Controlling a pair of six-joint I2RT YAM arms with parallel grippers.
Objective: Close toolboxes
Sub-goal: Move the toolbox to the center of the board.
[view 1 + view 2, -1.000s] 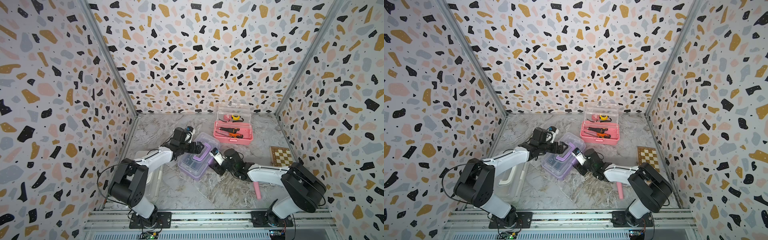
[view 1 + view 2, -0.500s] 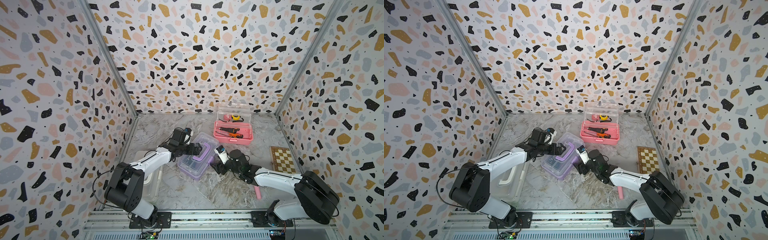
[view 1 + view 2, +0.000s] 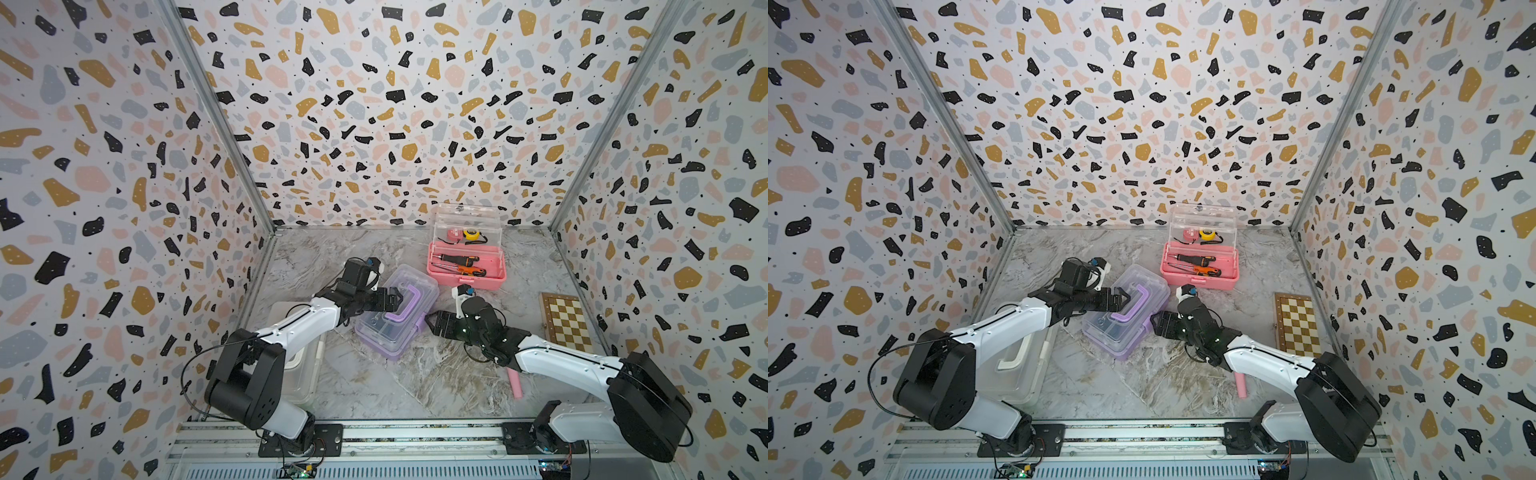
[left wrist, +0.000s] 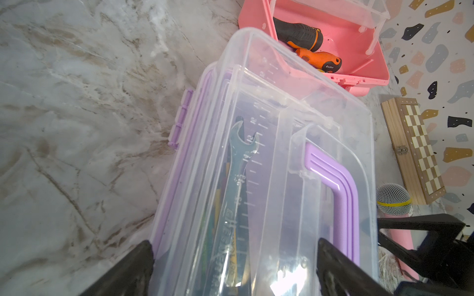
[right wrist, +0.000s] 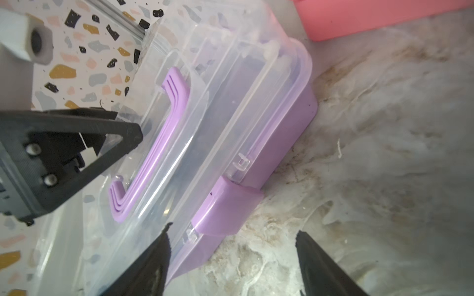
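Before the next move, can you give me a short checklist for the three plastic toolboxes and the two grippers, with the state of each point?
1. Purple-based toolbox, clear lid down: ok.
2. Its purple front latch snapped: cannot tell.
3. Pink-based toolbox, lid closed: not ok, it stands upright.
4. White-based toolbox, lid closed: cannot tell, left arm covers it.
5. Left gripper open: ok.
6. Right gripper free of the purple box: ok, holding nothing.

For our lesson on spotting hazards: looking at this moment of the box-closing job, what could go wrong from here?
1. The purple toolbox has its lid down, but its front latch may not be snapped; the open right claw beside it could nudge the box instead.
2. The open left claw straddles the lid and might snag the handle when lifting.
3. The pink toolbox lid stands upright, still open.
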